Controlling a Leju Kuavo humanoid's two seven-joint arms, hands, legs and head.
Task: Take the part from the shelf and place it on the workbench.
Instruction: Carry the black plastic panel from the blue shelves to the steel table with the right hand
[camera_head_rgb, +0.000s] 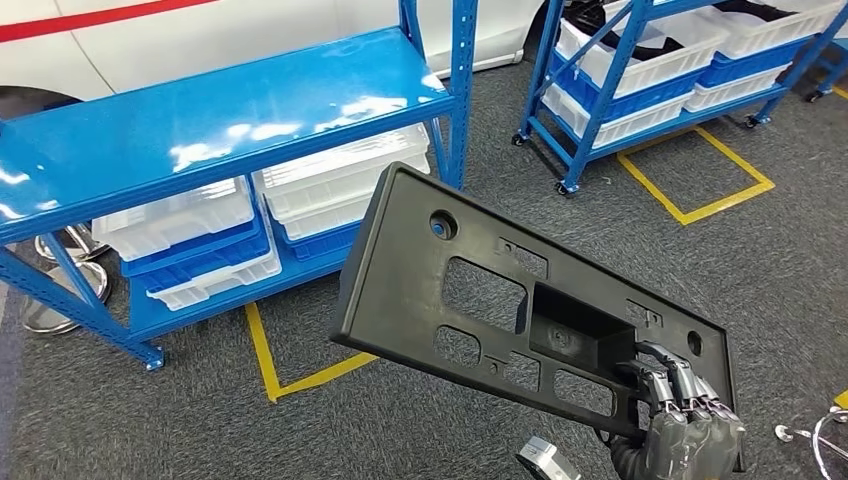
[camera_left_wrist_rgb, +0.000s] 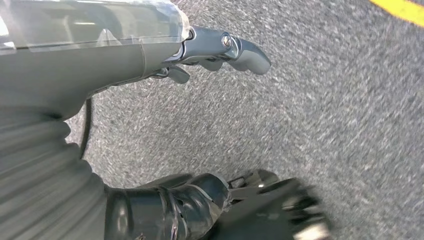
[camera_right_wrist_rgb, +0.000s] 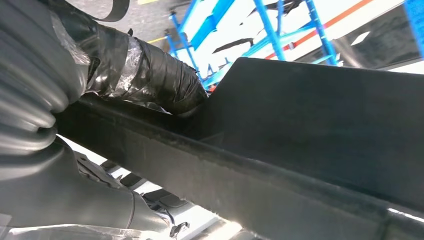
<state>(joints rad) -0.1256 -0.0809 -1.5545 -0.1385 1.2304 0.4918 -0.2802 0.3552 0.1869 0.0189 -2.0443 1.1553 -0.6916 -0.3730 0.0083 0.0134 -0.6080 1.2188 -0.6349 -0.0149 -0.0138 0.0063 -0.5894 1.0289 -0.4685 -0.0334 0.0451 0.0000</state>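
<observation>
Grey carpet and blue shelf (camera_head_rgb: 200, 120) form the backdrop. Fingers (camera_head_rgb: 672, 375) of the right hand (camera_head_rgb: 690, 420) are curled over the black part (camera_head_rgb: 480, 290) at its five-o'clock corner, lifted clear. The left hand (camera_left_wrist_rgb: 220, 47) hangs with nothing held, its spread unclear. Pickup is judged done; the workbench placement remains.

The part (camera_head_rgb: 500, 300) is matt black, gripped by a grey-and-silver right hand (camera_head_rgb: 685, 420). Behind it, the shelf (camera_head_rgb: 200, 120) is glossy bright blue, holding white and blue bins (camera_head_rgb: 185, 235). Speckled grey carpet (camera_head_rgb: 450, 420) around the shelf carries yellow tape lines (camera_head_rgb: 262, 350).
</observation>
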